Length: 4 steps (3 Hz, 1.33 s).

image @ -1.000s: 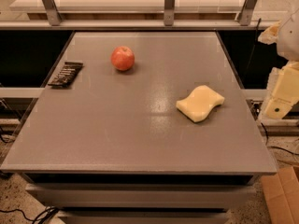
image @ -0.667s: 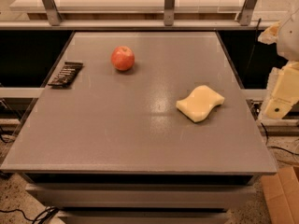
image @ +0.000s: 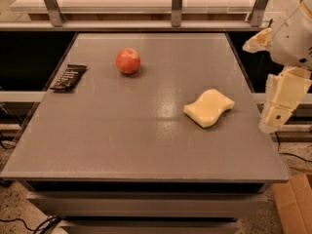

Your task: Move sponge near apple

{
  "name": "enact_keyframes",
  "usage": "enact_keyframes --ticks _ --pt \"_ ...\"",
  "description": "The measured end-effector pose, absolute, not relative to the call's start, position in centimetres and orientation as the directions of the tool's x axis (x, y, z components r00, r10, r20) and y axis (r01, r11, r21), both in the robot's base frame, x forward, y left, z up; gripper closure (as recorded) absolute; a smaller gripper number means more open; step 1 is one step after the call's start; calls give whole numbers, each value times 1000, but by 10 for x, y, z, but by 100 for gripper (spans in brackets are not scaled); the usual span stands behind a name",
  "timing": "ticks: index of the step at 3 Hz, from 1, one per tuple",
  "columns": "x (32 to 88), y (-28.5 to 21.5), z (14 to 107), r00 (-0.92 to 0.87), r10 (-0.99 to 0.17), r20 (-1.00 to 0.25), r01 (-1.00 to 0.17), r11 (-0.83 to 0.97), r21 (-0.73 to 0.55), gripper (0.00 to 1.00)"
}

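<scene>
While the sponge (image: pixel 209 107) lies flat on the right half of the desk (image: pixel 146 150), we see the claw (image: pixel 273 118) hanging beyond the desk's right edge, apart from the sponge and touching nothing on the surface. Its casing is cream-coloured, hard and blocky, tapering downward to a blunt tip. It is fully open, and we see nothing in its hold. Above it sits a rounded white housing (image: pixel 295 33) of the arm, smooth and shell-like.

The sponge is a pale yellow foam block, soft-looking, with wavy, curved edges and a fairly thick side facing us. The apple (image: pixel 128 61) stands well apart from it, toward the far left of the desk. It is small and round, red with a yellowish patch and a faint shine on its skin. The desk top is a matte grey sheet with a fine speckled grain and a dull glare near the middle.

At the left edge, left of the apple, lies a flat dark rectangular packet (image: pixel 68 77) with ribbed markings. Metal posts (image: pixel 177 4) rise behind the far edge. A brown cardboard box (image: pixel 295 204) shows on the floor at the near right.
</scene>
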<state>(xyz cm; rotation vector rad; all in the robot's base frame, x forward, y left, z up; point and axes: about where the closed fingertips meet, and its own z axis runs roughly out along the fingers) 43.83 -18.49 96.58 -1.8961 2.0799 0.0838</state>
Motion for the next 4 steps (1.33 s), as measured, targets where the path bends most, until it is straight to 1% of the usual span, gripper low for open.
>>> enact_keyframes --ticks 1,2,3,4 --pt "442 -158 945 117 -951 -286 -982 -69 -173 0" --pt "442 -158 945 117 -951 -286 -982 -69 -173 0" --pt "449 -154 945 167 -942 -292 -969 -102 -226 0" --pt "465 -145 940 294 -924 -244 -920 -204 -335 0"
